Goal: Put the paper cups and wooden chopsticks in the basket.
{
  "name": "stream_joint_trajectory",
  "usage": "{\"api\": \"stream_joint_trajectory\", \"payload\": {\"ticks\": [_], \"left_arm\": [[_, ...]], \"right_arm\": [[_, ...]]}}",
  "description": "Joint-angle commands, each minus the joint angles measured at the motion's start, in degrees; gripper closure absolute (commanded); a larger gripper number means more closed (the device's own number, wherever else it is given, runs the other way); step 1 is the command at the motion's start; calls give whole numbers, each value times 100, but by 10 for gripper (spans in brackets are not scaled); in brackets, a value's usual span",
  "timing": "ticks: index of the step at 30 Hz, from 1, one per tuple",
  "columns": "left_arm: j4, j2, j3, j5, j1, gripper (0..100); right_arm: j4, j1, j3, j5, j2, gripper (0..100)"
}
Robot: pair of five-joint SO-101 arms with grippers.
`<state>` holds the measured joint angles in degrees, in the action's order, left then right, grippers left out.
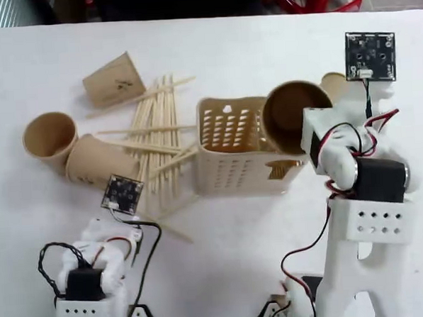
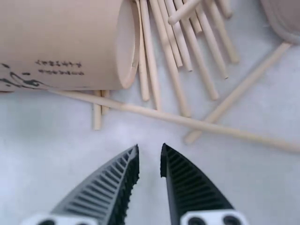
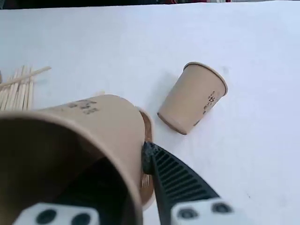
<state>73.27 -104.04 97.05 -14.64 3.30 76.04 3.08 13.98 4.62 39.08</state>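
Note:
My right gripper [image 3: 141,161] is shut on the rim of a paper cup [image 3: 75,154], one finger inside and one outside. In the high view that cup [image 1: 293,115] hangs tilted over the right end of the cream basket [image 1: 230,168]. A second cup [image 3: 193,98] lies on the table beyond it. Wooden chopsticks [image 1: 160,133] lie in a loose pile left of the basket. Three more cups [image 1: 111,80] [image 1: 49,138] [image 1: 98,163] lie around the pile. My left gripper [image 2: 150,157] is narrowly open and empty, low over the table just short of a lying cup [image 2: 65,44] and chopsticks [image 2: 187,56].
The white table [image 1: 224,271] has free room in front of the basket. The left arm [image 1: 90,275] sits at the front left, the right arm's base [image 1: 365,250] at the front right. A camera board [image 1: 369,56] stands above the far right.

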Motion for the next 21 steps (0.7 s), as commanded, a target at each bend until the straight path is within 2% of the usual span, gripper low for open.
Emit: {"api": "stream_joint_trajectory", "payload": {"ticks": [1, 7, 13, 16, 21], "left_arm": [[26, -31, 0, -18, 31, 905], [26, -31, 0, -18, 31, 905], [26, -31, 0, -18, 31, 905], [26, -31, 0, -18, 31, 905], [26, -31, 0, -18, 31, 905]], "right_arm": [[-242, 48, 62, -18, 22, 981], [-207, 48, 79, -9, 22, 952], [-92, 48, 44, -9, 48, 757], [-92, 48, 44, -9, 48, 697], [-136, 22, -62, -18, 66, 690]]}}
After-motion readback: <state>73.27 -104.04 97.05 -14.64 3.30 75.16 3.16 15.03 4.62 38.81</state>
